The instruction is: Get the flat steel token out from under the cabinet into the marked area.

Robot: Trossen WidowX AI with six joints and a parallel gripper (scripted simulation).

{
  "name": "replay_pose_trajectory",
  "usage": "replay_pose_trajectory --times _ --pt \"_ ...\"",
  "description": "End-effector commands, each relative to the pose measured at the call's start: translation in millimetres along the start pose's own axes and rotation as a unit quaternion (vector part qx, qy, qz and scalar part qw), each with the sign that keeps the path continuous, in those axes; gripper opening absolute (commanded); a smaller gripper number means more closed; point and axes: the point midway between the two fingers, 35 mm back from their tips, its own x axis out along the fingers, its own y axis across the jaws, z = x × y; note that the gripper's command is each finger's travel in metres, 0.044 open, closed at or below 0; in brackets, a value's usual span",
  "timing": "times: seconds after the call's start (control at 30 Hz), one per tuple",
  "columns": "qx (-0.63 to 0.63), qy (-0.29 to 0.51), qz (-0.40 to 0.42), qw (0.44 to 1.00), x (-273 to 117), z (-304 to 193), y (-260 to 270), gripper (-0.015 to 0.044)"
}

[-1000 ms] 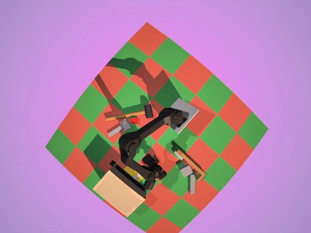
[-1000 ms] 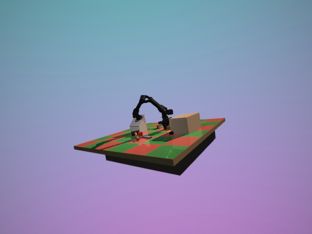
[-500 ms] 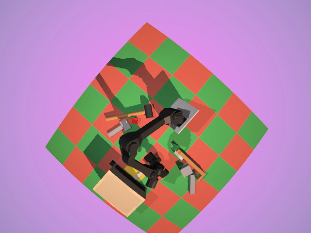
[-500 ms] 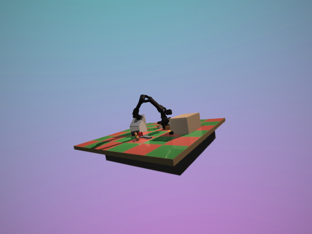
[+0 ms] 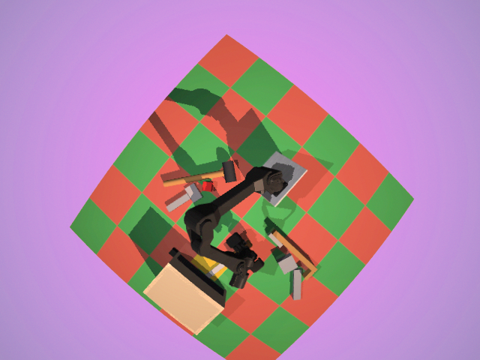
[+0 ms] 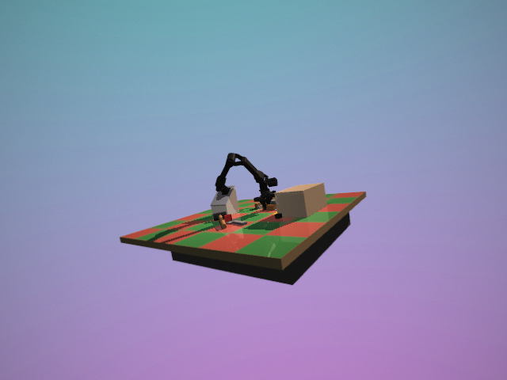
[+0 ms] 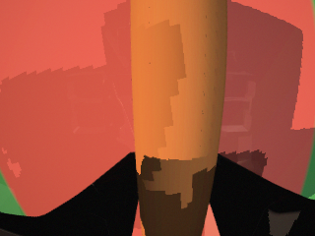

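My gripper (image 6: 266, 204) (image 7: 171, 160) is shut on a round orange wooden handle (image 7: 178, 93), low over the table in front of the cabinet. The cabinet (image 5: 184, 298) (image 6: 291, 203) has a tan top and a dark front. The yellow marked area (image 5: 202, 263) lies along that front, partly under my arm. A pale grey piece (image 5: 217, 269) shows over the yellow beside my arm; I cannot tell whether it is the token or the far end of the held tool. The token is not clearly seen elsewhere. The wrist view shows only the handle, my black fingers and shadowed red table with slivers of green.
A mallet (image 5: 229, 171), a red block (image 5: 208, 186) and a grey T-shaped piece (image 5: 178, 200) lie on one side. On the other lie an orange L-shaped stick (image 5: 295, 252), a grey block (image 5: 287, 263) and a grey bar (image 5: 296, 284). The arm's base stands on a grey plinth (image 5: 296, 170) (image 6: 223, 202).
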Motion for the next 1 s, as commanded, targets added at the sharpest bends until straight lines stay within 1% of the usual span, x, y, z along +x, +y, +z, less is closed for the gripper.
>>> replay_pose_trajectory --times 0.0,0.97 --pt "-0.002 0.004 -0.001 1.0 1 -11 0 0.0" --pt "-0.003 0.004 0.0 1.0 1 -54 3 0.0"
